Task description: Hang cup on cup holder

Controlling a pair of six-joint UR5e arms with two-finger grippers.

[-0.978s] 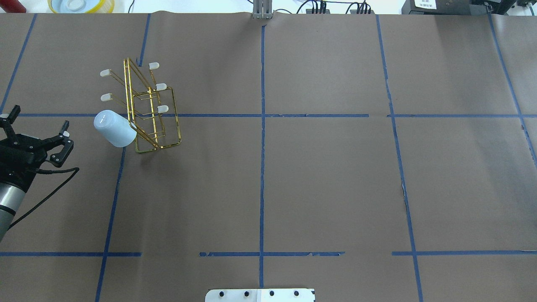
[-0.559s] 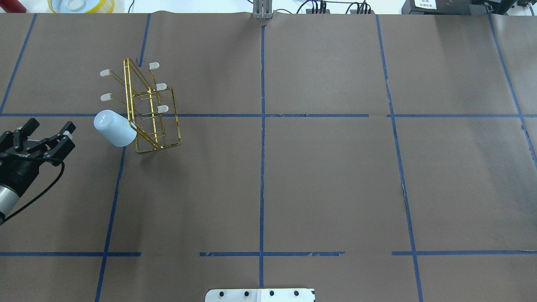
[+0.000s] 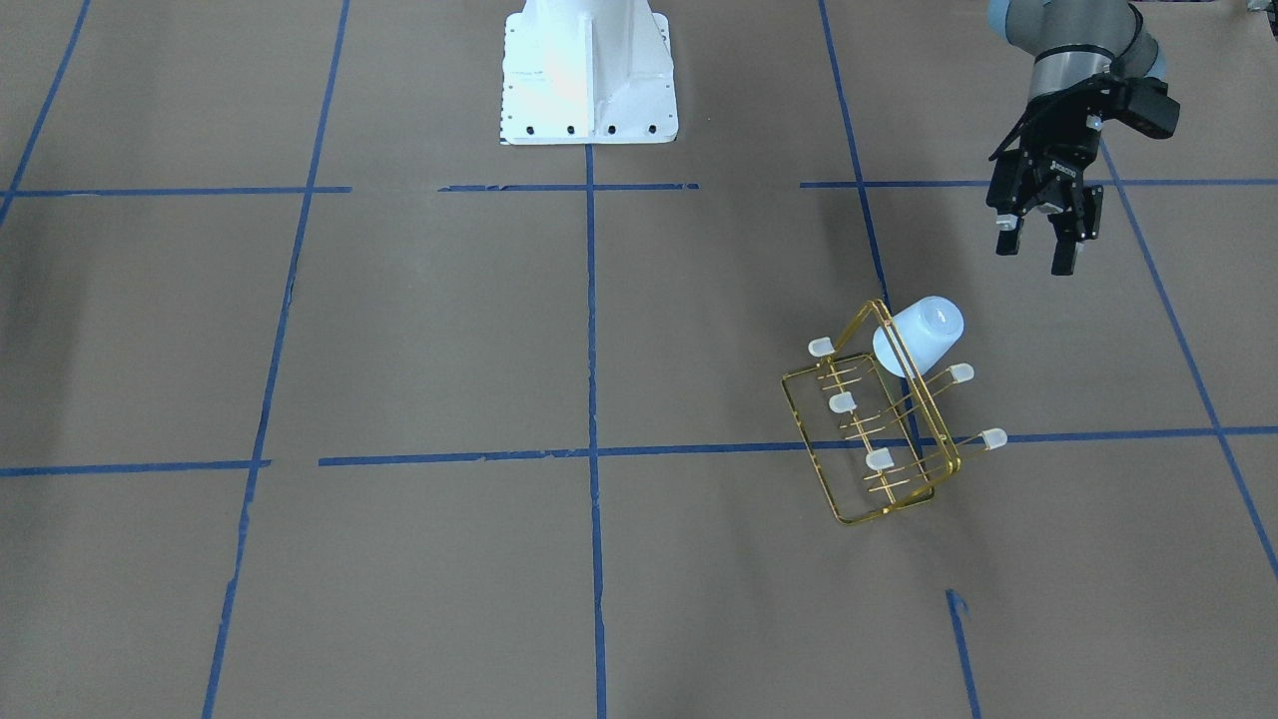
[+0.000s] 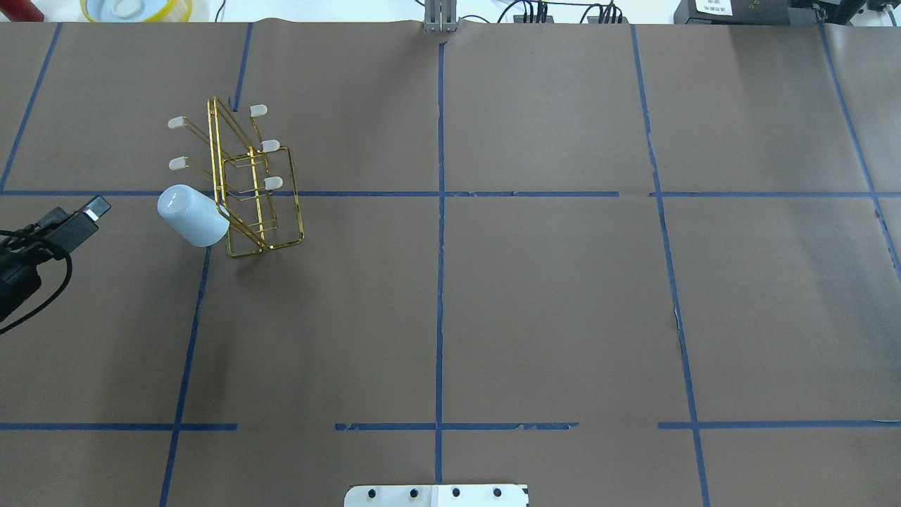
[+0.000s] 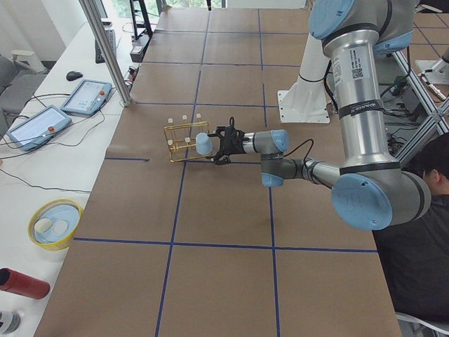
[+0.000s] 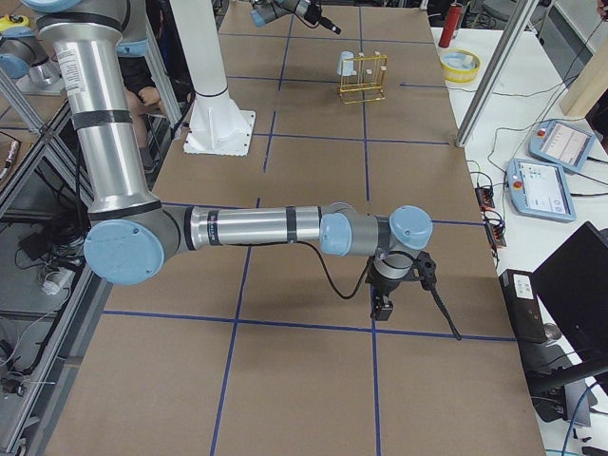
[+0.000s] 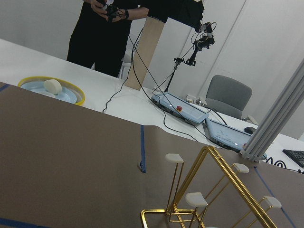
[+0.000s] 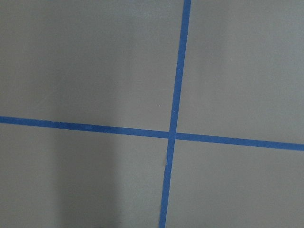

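Left gripper point(image 3: 1035, 250): jaws spread, nothing between them. It hangs above the table point(image 4: 535, 296), clear of the cup, at the cup's 9 o'clock in the overhead view.
Right gripper point(image 6: 380, 306): shows only in the right-side view, pointing down over the brown paper. I cannot tell whether it is spread or pressed together. Its wrist camera sees just a crossing of blue tape lines point(image 8: 173, 135).
Cup point(image 4: 192, 215): small, pale blue, tapered, no handle, with smooth plain sides. It is tilted, with its closed base up and out toward 10 o'clock in the overhead view. The mouth end sits against the gold frame, at the cup holder's 8 o'clock corner. The prong inside is hidden.
Cup holder point(image 4: 257, 190): gold wire, with a rectangular base on the table and the frame leaning up from it. Thin prongs stick out on both sides. Five whitish caps point(image 4: 270, 146) show, all bare.
Position on table: the cup and cup holder are at 10 o'clock from the table's centre in the overhead view.
Beyond the far edge: a yellow-rimmed bowl point(image 4: 137, 8) at 11 o'clock.
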